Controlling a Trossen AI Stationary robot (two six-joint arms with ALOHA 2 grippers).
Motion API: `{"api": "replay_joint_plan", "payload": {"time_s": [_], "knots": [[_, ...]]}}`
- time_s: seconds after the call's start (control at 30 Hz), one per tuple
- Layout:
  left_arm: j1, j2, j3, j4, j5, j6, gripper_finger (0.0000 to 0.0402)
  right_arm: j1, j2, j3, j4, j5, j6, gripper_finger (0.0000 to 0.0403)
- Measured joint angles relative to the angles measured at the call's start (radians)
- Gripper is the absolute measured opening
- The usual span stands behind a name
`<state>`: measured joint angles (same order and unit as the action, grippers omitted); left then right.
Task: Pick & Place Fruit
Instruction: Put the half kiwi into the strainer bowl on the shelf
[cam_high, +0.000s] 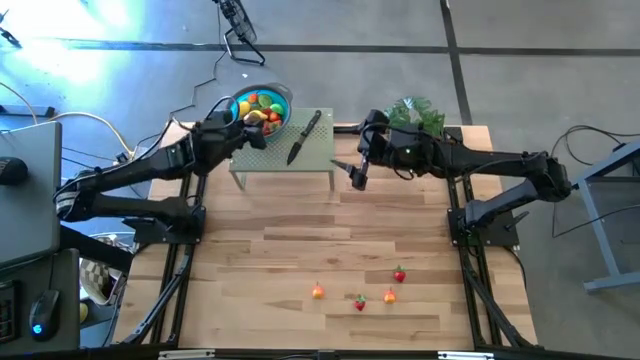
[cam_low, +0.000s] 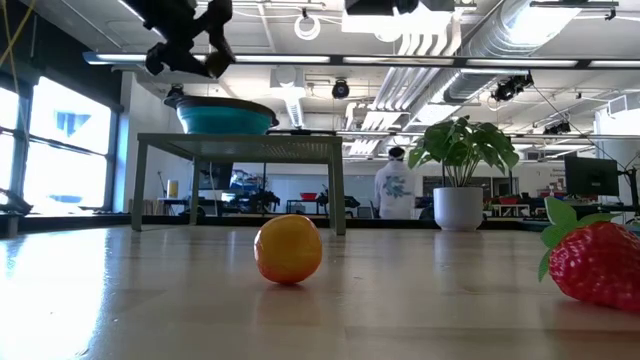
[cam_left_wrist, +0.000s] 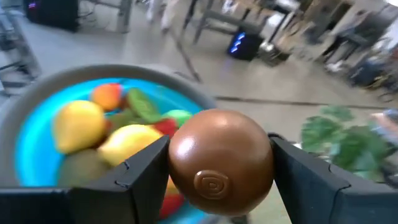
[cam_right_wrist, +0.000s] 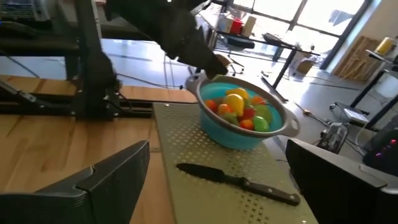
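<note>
Left gripper (cam_left_wrist: 214, 171) grips a brown fruit (cam_left_wrist: 221, 160) over the blue bowl (cam_left_wrist: 28, 134).

Bowl sits on a small stand (cam_high: 285, 170), already heaped with fruit; a release at the rim risks roll-off. Right gripper (cam_high: 357, 172), jaws wide and empty, waits beside the bowl's stand. Four fruit pieces (cam_high: 357, 292) lie well away from the bowl.

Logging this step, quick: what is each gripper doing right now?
Left gripper: shut on the brown fruit, over the blue bowl.
Right gripper: open, holding nothing, near the knife.
</note>
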<state>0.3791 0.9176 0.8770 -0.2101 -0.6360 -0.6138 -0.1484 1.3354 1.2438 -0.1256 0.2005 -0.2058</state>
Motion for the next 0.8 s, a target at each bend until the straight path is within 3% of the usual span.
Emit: {"api": "replay_joint_plan", "payload": {"time_s": [0.2, 0.37, 0.8], "knots": [[0.151, 0.003, 0.061, -0.191, 0.061, 0.006, 0.0244, -0.056, 0.0, 0.0, 0.054, -0.001, 0.023, 0.0369], [0.239, 0.003, 0.075, -0.254, 0.145, 0.006, 0.0244, -0.1, 0.001, 0.0, 0.067, -0.001, 0.053, 0.0369], [0.256, 0.079, 0.075, -0.293, 0.166, 0.006, 0.0244, -0.136, 0.011, 0.0, 0.075, -0.002, 0.055, 0.0369]]}}
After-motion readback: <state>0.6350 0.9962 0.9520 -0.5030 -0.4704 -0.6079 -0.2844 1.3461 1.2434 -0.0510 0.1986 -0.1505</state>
